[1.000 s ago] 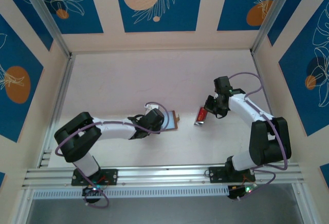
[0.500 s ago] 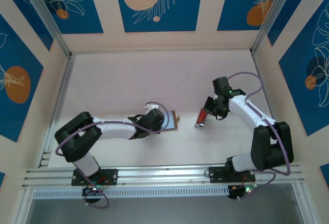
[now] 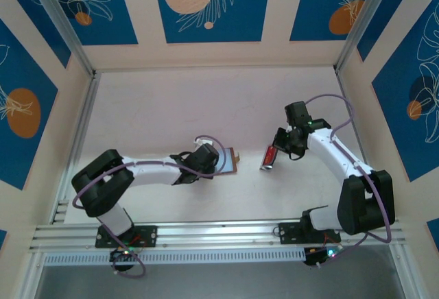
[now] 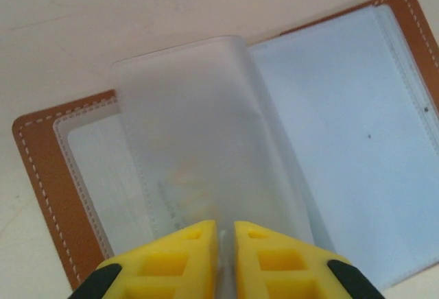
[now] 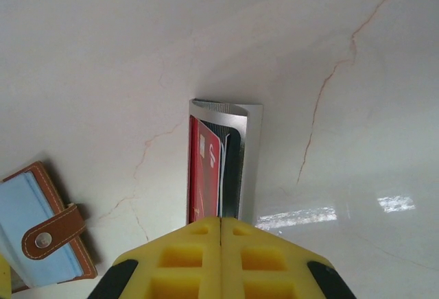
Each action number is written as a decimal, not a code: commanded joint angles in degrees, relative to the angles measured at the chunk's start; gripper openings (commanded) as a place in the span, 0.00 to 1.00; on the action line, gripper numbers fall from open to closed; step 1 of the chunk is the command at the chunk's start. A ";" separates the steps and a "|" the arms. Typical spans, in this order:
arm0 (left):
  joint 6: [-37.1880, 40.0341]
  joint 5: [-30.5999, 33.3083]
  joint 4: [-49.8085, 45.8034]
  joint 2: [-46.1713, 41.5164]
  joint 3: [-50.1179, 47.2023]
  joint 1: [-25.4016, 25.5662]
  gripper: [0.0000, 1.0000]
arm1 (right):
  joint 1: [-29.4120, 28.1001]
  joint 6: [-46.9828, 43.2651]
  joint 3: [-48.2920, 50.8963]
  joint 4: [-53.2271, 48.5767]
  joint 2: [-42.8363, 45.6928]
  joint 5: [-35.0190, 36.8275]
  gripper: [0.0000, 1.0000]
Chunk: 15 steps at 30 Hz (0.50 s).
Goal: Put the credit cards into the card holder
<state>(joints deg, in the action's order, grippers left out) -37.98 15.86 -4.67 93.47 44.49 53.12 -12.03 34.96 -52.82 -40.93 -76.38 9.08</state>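
A: What has changed on the surface (image 3: 158,107) in the last second?

B: Largest first. The right arm (image 3: 329,149) has let its elbow slide toward 5 o'clock in the top view, though the wrist has hardly moved. The left arm (image 3: 151,170) shows no visible shift. The card holder (image 3: 230,160) stays where it was, lying open near mid-surface.

A: What does that mean for the task?

B: My reading is that the right arm is re-posing before it carries its load across, and the insertion step has not begun. I cannot tell whether any pocket is already filled.

A: Where are the credit cards (image 5: 214,165)?

B: They are at 3 o'clock of the holder, apart from it, as a stack on edge with the red one showing. I cannot tell whether its far edge touches the surface.

A: What are the arm poses?

B: The left arm lies low, reaching from its base at 7 o'clock toward 3 o'clock. The right arm rises from 5 o'clock, then folds back toward 9 o'clock.

A: And the end effectors?

B: The right end effector (image 5: 219,222) is clenched on the card stack. The left end effector (image 4: 225,227) has its pads loosely around the near edge of a clear sleeve (image 4: 199,127), which is raised off the open holder. More than the sleeve's thickness separates the pads.
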 commanded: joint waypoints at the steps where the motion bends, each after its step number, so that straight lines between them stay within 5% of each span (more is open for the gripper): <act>1: 2.55 -1.87 -7.99 -1.33 1.61 -0.59 0.15 | 0.13 0.11 -0.71 -1.47 2.78 0.35 0.00; 15: 2.20 -1.09 -10.03 -4.57 1.21 -0.65 0.16 | 0.62 -0.55 -0.09 -2.45 4.78 0.30 0.00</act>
<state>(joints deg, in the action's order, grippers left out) -36.86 15.00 -12.60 90.98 45.50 53.10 -11.88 34.94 -52.82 -41.45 -73.30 9.06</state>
